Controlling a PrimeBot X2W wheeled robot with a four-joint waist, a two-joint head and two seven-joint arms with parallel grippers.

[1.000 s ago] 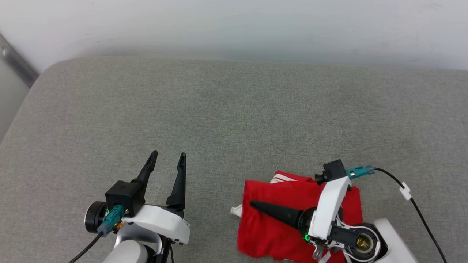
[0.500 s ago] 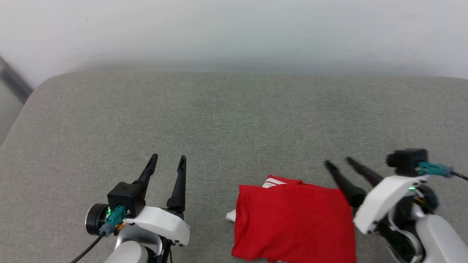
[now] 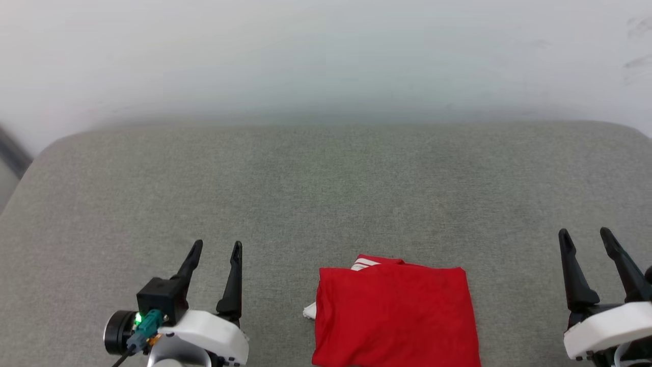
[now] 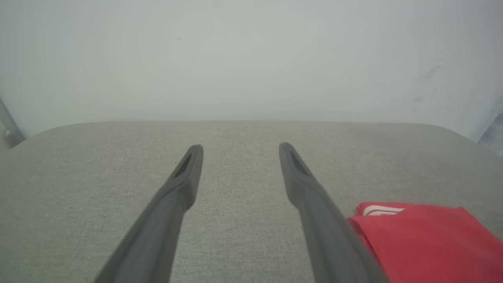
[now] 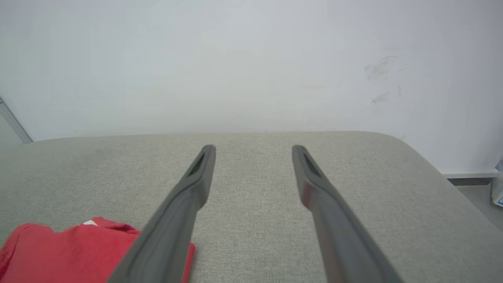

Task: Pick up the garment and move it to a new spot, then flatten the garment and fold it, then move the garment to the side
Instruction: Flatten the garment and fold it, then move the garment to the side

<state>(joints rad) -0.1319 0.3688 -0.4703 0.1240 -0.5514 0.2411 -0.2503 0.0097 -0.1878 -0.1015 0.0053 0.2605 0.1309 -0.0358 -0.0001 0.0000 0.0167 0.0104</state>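
The garment [image 3: 395, 318] lies folded into a red rectangle on the grey cushion near the front edge, a bit of striped trim peeking out at its far left corner. My left gripper [image 3: 216, 248] stands open to its left, nothing between the fingers. My right gripper [image 3: 585, 236] stands open to its right, well apart from the cloth. In the left wrist view the garment [image 4: 424, 239] sits at the lower right beside the open left gripper [image 4: 239, 148]. In the right wrist view the garment [image 5: 70, 251] shows at the lower left of the open right gripper [image 5: 253, 149].
The grey cushion [image 3: 326, 193] spreads wide behind the garment and ends at a pale wall [image 3: 326, 56]. Its rounded right corner [image 5: 416, 157] drops off to a floor strip.
My right gripper has lifted off the garment and swung out to the right, opening fully. The garment stays folded on the cushion. The head camera has tilted, shifting the whole picture.
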